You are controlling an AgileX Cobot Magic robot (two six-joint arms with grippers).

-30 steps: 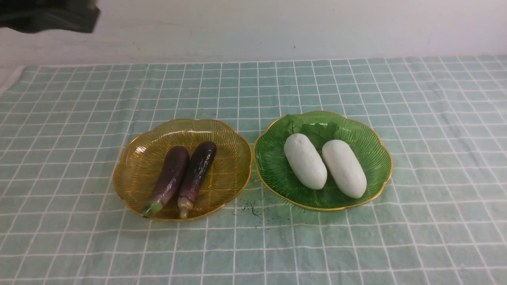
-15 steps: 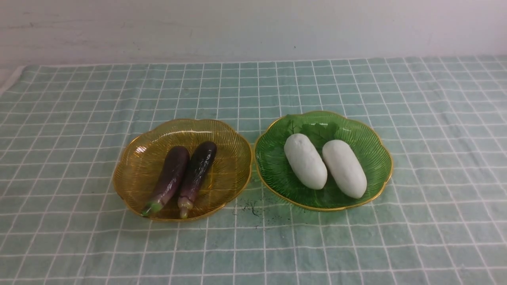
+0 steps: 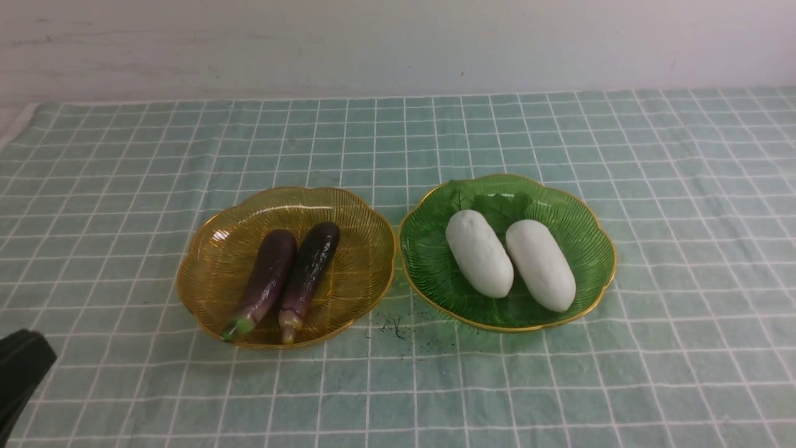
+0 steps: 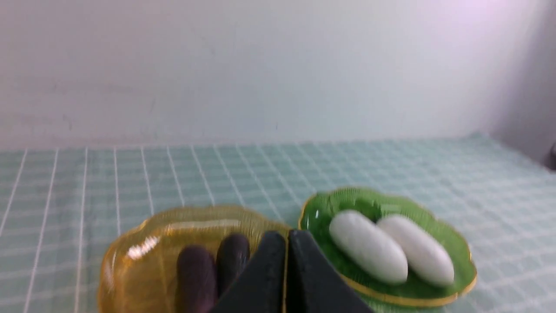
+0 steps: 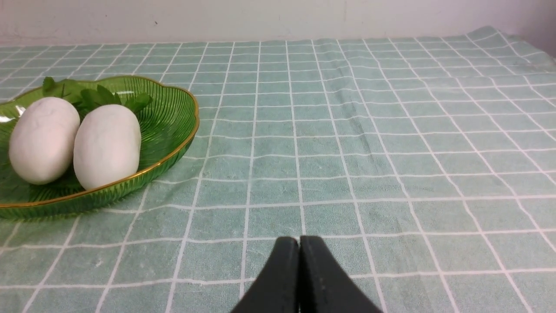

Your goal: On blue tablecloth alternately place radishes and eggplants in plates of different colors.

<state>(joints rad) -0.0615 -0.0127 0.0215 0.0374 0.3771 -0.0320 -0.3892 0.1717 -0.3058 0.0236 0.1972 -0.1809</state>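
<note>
1. Our left gripper point(image 4: 286, 278) has its jaws pressed together and holds nothing; it sits at the 8 o'clock edge of the front view.
2. Our right gripper point(image 5: 299, 271) is likewise clenched and empty, low over the blue tablecloth point(image 3: 398, 137).
3. At 9 o'clock of centre, the amber plate point(image 3: 211, 249) holds both eggplants point(image 3: 308, 270) side by side, stems toward us.
4. At 3 o'clock, the green plate point(image 3: 591, 249) holds both radishes point(image 3: 479, 252), touching, leaves away from us.
5. We judge the sorting complete; to finish well, we pull both arms clear without brushing either gold rim.
</note>
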